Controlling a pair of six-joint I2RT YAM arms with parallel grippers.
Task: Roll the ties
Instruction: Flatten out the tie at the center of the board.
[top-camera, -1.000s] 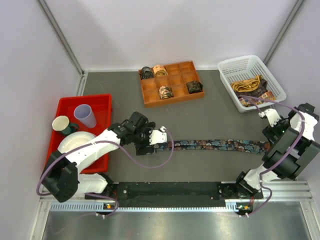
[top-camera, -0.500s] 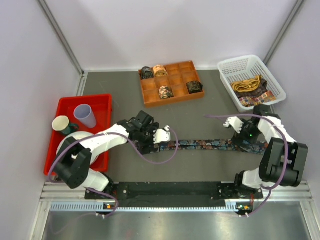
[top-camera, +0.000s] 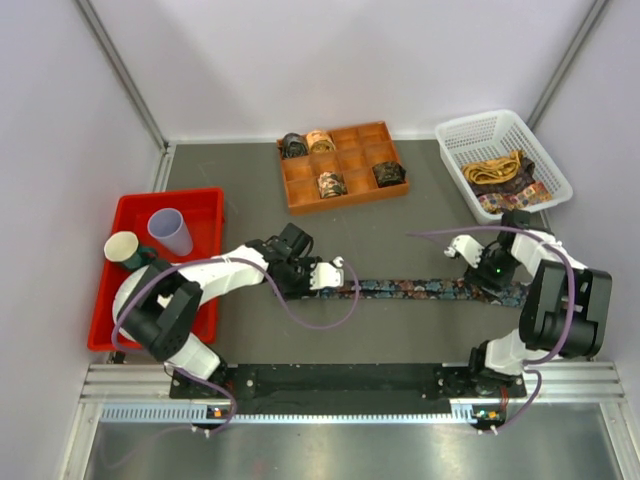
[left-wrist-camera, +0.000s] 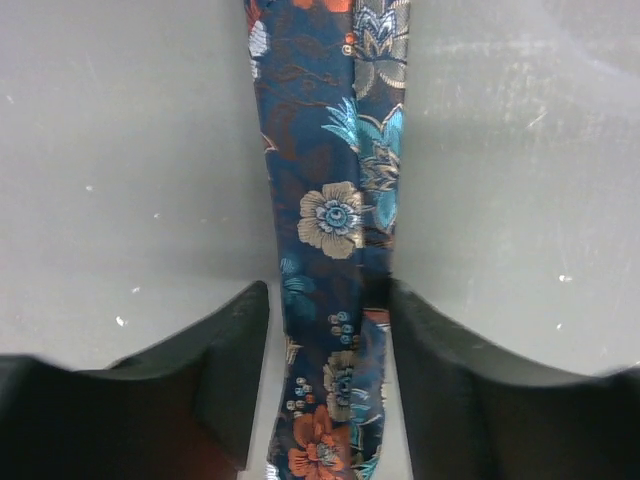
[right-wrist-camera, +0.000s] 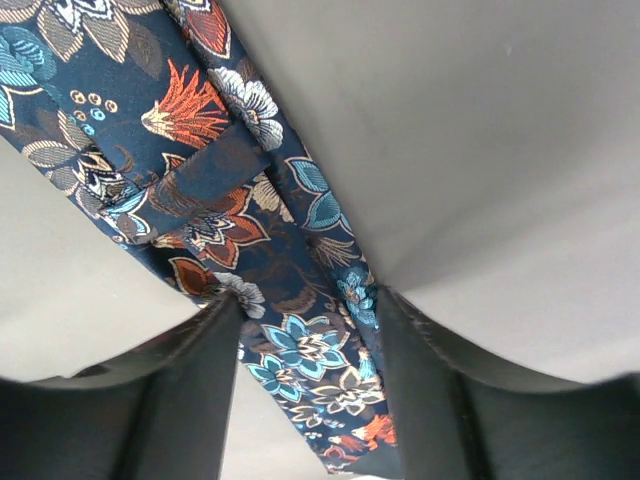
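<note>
The left hand (left-wrist-camera: 328, 300) is straddling the left end of the floral tie (left-wrist-camera: 335, 215), with one finger on each side of the fabric. I cannot tell whether it is pinching. The right hand (right-wrist-camera: 310, 310) is straddling the other end the same way, and its grip is just as unclear. The tie is lying flat and stretched out on the table (top-camera: 400, 225) between the two arms. Farther back, four rolled ties (top-camera: 330, 184) are sitting in separate compartments of the orange tray (top-camera: 350, 203). Loose ties (top-camera: 505, 172) are lying heaped in the white basket (top-camera: 452, 132).
</note>
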